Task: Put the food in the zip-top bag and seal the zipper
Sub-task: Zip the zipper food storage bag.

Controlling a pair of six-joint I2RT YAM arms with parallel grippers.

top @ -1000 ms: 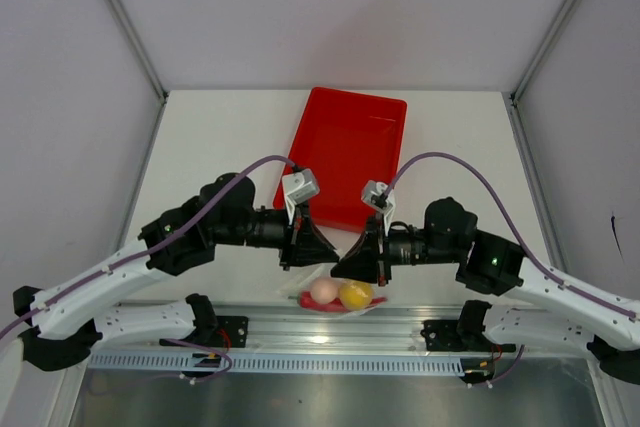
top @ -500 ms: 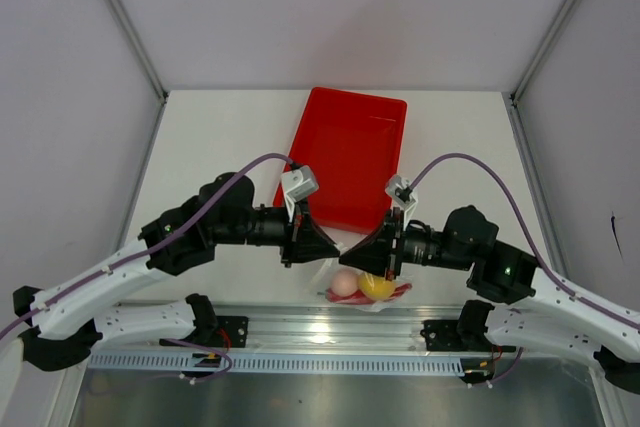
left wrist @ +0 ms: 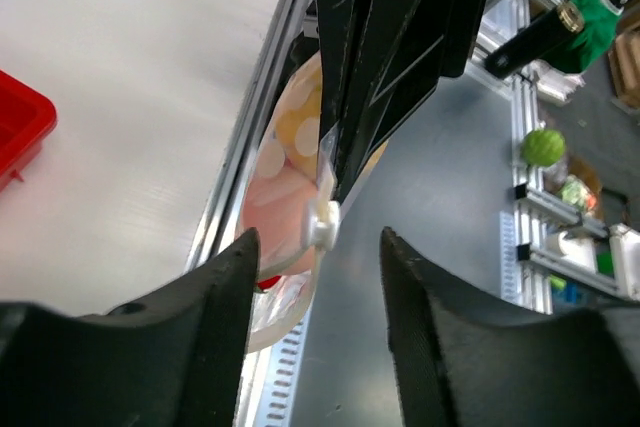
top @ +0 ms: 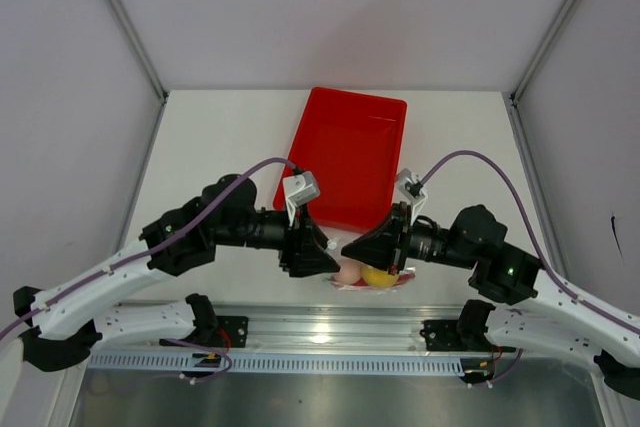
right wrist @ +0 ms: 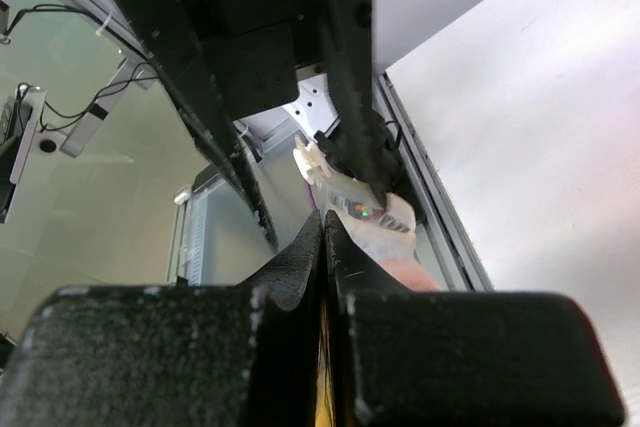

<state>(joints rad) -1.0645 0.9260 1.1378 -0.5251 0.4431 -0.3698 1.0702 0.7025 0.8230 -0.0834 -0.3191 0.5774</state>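
Observation:
The clear zip-top bag (top: pixel 366 279) hangs above the table's near edge. Inside show the pale pink ball (top: pixel 347 273), the yellow fruit (top: pixel 378 276) and a tip of the red chili (top: pixel 404 280). My right gripper (top: pixel 349 247) is shut on the bag's top edge (right wrist: pixel 385 217), fingers pressed together. My left gripper (left wrist: pixel 315 287) faces it, open, its fingers on either side of the zipper's white slider tab (left wrist: pixel 323 225) without touching it. The left wrist view shows ball (left wrist: pixel 285 202), fruit (left wrist: pixel 298 122) and chili (left wrist: pixel 265 277) through the plastic.
A large red tray (top: pixel 345 152) lies on the white table (top: pixel 220 147) just behind both grippers. An aluminium rail (top: pixel 320 332) runs along the near edge below the bag. Grey side walls close the table in on the left and right.
My left gripper has opened and let go of the bag's edge. The right gripper stays shut and has carried the bag slightly right and away from the near rail.

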